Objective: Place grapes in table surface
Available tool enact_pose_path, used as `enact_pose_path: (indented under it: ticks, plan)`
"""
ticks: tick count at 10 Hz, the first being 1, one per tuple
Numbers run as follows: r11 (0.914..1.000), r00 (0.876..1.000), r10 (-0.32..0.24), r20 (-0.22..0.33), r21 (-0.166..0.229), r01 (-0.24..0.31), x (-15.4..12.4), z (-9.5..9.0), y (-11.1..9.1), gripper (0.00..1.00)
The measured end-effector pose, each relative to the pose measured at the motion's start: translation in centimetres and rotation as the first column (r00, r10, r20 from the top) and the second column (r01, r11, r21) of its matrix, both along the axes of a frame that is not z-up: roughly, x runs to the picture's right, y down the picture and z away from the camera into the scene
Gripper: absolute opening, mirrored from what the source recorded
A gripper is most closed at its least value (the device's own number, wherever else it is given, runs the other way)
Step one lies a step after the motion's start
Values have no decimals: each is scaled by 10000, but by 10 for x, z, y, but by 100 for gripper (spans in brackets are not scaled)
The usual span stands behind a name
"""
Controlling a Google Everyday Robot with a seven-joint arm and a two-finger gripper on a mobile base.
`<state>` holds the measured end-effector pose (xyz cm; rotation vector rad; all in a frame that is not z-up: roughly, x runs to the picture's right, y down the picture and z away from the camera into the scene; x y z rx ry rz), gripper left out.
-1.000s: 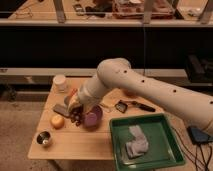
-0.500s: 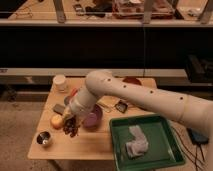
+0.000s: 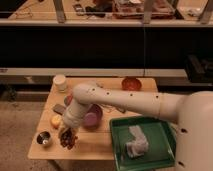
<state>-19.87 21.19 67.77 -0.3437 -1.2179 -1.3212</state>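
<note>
The grapes [image 3: 69, 140], a dark reddish-brown lumpy bunch, are at the front left of the light wooden table surface [image 3: 95, 144], held above it. My gripper [image 3: 67, 134] points down right on top of them and is shut on the bunch. The white arm reaches in from the right across the table and hides part of the purple bowl [image 3: 93, 118] behind the gripper.
A yellow-orange round fruit [image 3: 56, 121] and a small metal cup [image 3: 44, 139] lie left of the grapes. A green tray [image 3: 150, 131] with a white cloth [image 3: 135, 143] is at the front right. A white jar [image 3: 60, 82] and a red bowl [image 3: 131, 83] stand at the back.
The gripper has moved from over the purple bowl toward the front left and down toward the table, carrying the grapes with it.
</note>
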Motion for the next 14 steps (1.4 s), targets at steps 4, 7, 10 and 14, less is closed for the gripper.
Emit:
enact_pose_path:
  ticks: [4,7,10,14]
  plan:
    - [9935,9913,-1083,-746,275,1106,-4,25,18,47]
    - [9852,9796,-1391,-1452,796,1517,0,34,14,75]
    - [9793,9686,-1546,-1950,997,1763,5,42,13,80]
    - [9799,9686,-1507,-1978,997,1728,7,42,12,80]
